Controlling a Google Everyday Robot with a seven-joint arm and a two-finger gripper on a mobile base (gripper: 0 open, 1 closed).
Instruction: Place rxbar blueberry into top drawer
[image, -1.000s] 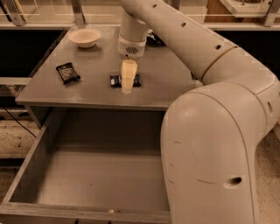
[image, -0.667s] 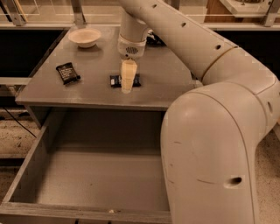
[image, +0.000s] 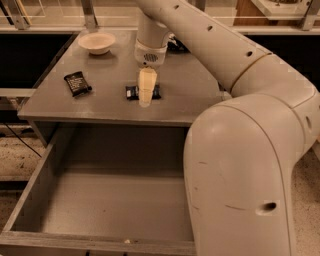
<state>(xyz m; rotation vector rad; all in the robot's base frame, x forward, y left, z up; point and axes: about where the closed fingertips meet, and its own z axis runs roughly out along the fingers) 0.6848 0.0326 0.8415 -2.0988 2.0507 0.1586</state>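
Observation:
The rxbar blueberry (image: 131, 93) is a small dark navy bar lying flat on the grey cabinet top (image: 195, 95), near its front middle. My gripper (image: 145, 101) points straight down onto the middle of the bar and hides its centre; only the bar's two ends show beside it. The top drawer (image: 31, 186) is pulled wide open below the cabinet front, and its plain grey floor (image: 115, 205) holds nothing.
A squarer black packet (image: 76, 83) lies on the cabinet top at the left. A pale bowl (image: 96, 42) stands at the back left. My large white arm (image: 250, 165) fills the right side and covers the drawer's right part. A dark object (image: 176, 46) lies behind the wrist.

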